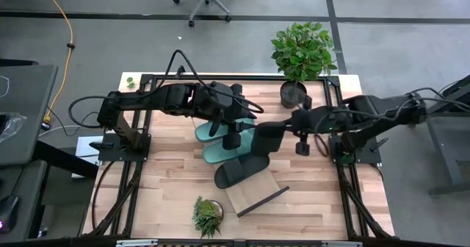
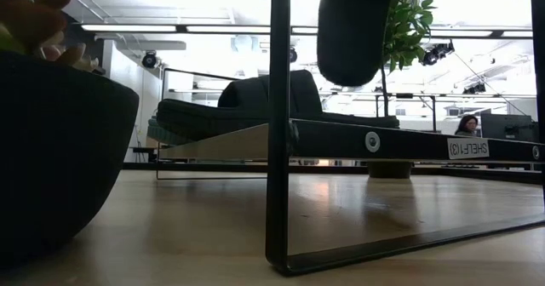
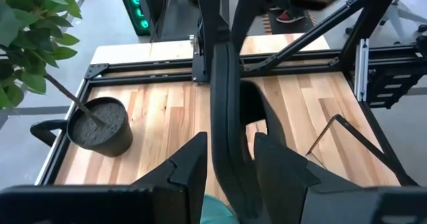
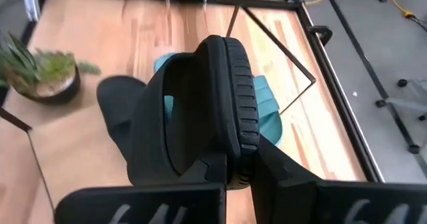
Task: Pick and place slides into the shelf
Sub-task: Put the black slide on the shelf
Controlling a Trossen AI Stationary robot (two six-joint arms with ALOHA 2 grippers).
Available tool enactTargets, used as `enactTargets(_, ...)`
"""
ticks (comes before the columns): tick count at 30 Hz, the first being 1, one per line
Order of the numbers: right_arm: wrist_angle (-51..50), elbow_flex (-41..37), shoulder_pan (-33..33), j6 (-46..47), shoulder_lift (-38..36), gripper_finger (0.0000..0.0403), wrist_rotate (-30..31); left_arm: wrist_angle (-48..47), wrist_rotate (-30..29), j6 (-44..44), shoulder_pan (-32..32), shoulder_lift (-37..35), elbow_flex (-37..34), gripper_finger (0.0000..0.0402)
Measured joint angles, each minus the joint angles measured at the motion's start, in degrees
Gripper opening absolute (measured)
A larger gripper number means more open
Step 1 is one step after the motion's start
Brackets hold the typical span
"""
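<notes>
1. A black rubber slide [image 4: 200, 111] with a wide smooth strap is held on edge by the right gripper [image 4: 237, 167]; the fingers are closed on its sole rim.
2. In the high view, the right gripper [image 1: 285, 126] is located over the middle of the table [image 1: 169, 181], above the shelf.
3. The same black slide [image 3: 227, 124] is gripped between the fingers of the left gripper [image 3: 227, 167], which are closed on its edge; this slide is held upright.
4. In the high view, the left gripper [image 1: 229, 122] is positioned just beside the right gripper.
5. The two teal-green slides [image 1: 220, 140] are seen lying on the slanted light-wood shelf [image 1: 253, 194].
6. Another black slide [image 1: 236, 171] is seen resting on the shelf just beside the teal-green pair.
7. A potted leafy plant [image 1: 301, 59] is located at the far table edge, and a small succulent pot [image 1: 207, 216] at the near edge.
</notes>
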Motion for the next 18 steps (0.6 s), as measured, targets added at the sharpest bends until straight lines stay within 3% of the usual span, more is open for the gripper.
enactTargets(8,-0.54,3.18,0.00,-3.02,5.22,0.0005,0.00,0.21,0.62,0.05,-0.13,0.02,0.01,0.0124)
enactTargets(18,1.86,3.26,0.00,-3.25,5.58,0.0005,1.91,0.23,1.55,-1.07,-0.13,0.04,0.00,0.0239)
